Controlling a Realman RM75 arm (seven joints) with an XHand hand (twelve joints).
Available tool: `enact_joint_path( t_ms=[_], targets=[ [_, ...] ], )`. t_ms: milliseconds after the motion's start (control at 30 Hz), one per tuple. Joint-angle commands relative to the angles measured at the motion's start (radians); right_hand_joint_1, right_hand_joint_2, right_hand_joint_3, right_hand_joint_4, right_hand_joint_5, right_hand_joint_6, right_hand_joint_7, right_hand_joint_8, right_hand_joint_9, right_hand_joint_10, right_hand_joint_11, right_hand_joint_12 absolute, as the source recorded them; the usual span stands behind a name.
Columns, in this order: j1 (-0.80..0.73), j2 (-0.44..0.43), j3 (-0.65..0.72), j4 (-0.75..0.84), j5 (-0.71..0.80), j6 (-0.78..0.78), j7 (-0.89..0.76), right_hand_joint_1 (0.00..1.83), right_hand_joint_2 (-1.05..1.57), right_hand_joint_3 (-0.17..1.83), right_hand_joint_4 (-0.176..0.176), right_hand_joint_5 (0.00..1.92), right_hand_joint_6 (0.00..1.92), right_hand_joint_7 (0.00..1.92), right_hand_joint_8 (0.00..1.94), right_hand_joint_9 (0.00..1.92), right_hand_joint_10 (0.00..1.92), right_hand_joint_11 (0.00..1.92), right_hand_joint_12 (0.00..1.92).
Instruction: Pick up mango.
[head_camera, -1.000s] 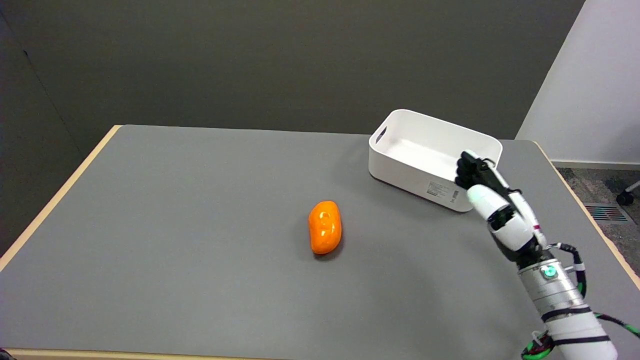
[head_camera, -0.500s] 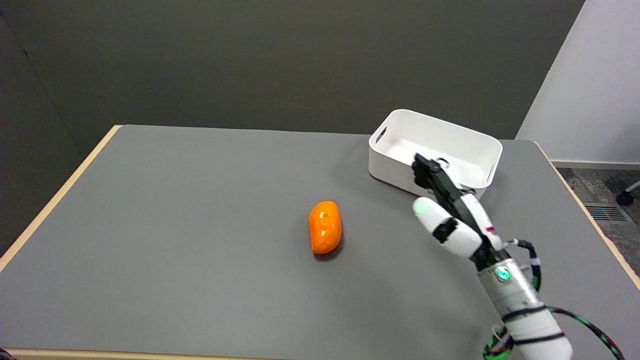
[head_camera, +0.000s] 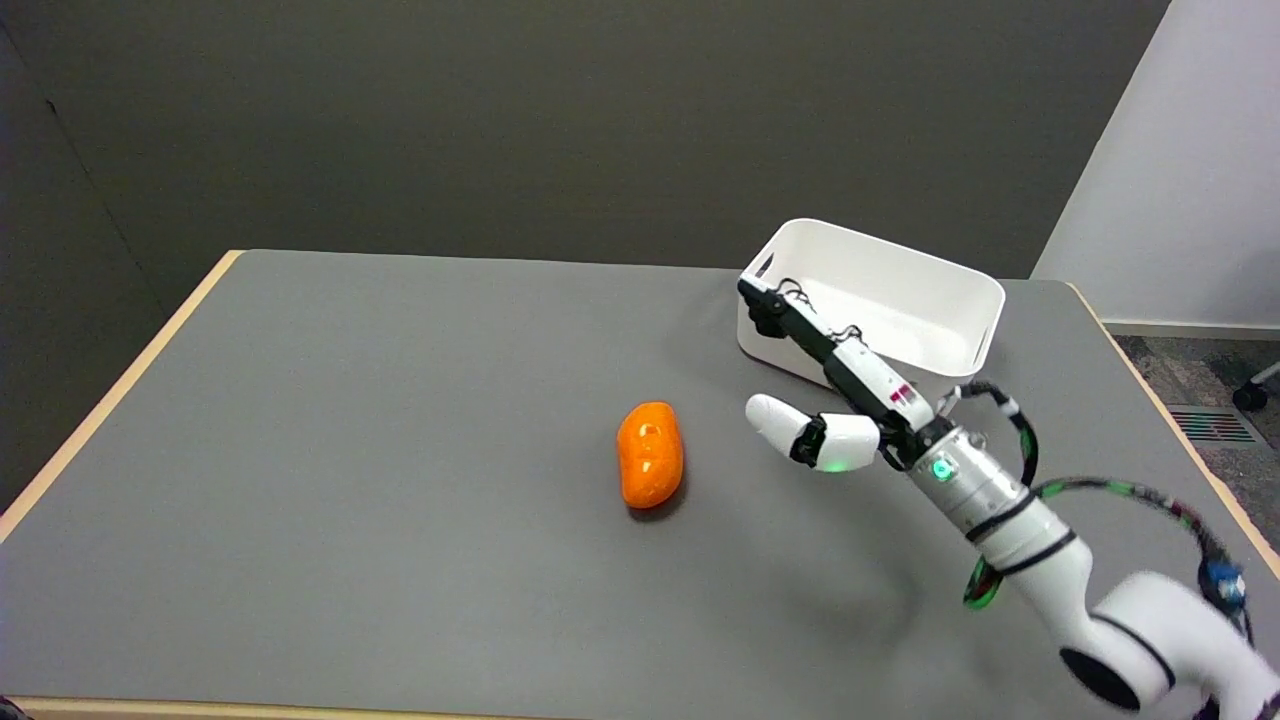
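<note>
Right hand (head_camera: 835, 385): raised over the worktop, fingers stretched out and apart, thumb set off toward the near side, nothing held. I read it as fully spread and empty. Its dark fingertips (head_camera: 762, 305) overlap the near-left corner of the bin in this view; whether they touch it I cannot tell.

Right arm (head_camera: 1010, 515): comes in from the lower right, green light lit at the wrist, cables looped behind it.

Mango (head_camera: 650, 453): orange, glossy, lying flat on the worktop near its middle. It sits to the picture's left of my hand, apart from it, with bare worktop between the thumb and the fruit. Long axis runs near-to-far across the worktop, tilted only slightly, so the hand faces its long side. No other hand is in view; the right is the one to use.

Bin (head_camera: 975, 285): white, open-topped, far right of the worktop, well apart from the mango.

Worktop (head_camera: 350, 400): grey, pale wood edge.

Judgement: reach not yet finished. I would carry the hand further left and down, then close fingers and thumb across the mango's short width.
</note>
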Motion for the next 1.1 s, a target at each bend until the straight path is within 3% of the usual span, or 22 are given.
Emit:
enact_joint_path(
  t_ms=[33,167,333,400,467,733,1033,1100],
  targets=[
    [0.226,0.331,0.087,0.302,-0.530,-0.197,0.285,0.46,0.61,0.99,0.063,0.00,0.11,0.01,0.18,0.02,0.40,0.00,0.62],
    [0.224,0.385,0.116,0.322,-0.532,-0.229,0.288,0.46,0.61,0.96,0.057,0.00,0.00,0.00,0.06,0.00,0.28,0.00,0.48],
    [0.226,0.352,0.145,0.340,-0.539,-0.212,0.280,0.54,0.61,0.98,0.047,0.00,0.00,0.00,0.00,0.00,0.11,0.00,0.34],
    [0.253,0.335,0.122,0.347,-0.544,-0.215,0.279,0.66,0.64,1.00,0.051,0.00,0.00,0.00,0.00,0.01,0.00,0.00,0.30],
    [0.304,0.323,0.081,0.354,-0.555,-0.239,0.279,0.58,0.62,0.98,0.051,0.00,0.00,0.00,0.00,0.00,0.05,0.00,0.29],
    [0.305,0.355,0.056,0.579,-0.471,-0.410,0.286,0.61,0.62,0.98,0.052,0.00,0.00,0.00,0.00,0.00,0.04,0.00,0.28],
    [0.347,0.327,0.105,0.845,-0.427,-0.558,0.269,0.55,0.63,0.96,0.053,0.00,0.00,0.00,0.02,0.00,0.20,0.00,0.45],
    [0.388,0.330,0.093,0.889,-0.436,-0.614,0.256,0.68,0.63,1.02,0.059,0.00,0.07,0.03,0.06,0.01,0.29,0.00,0.55]
  ],
)
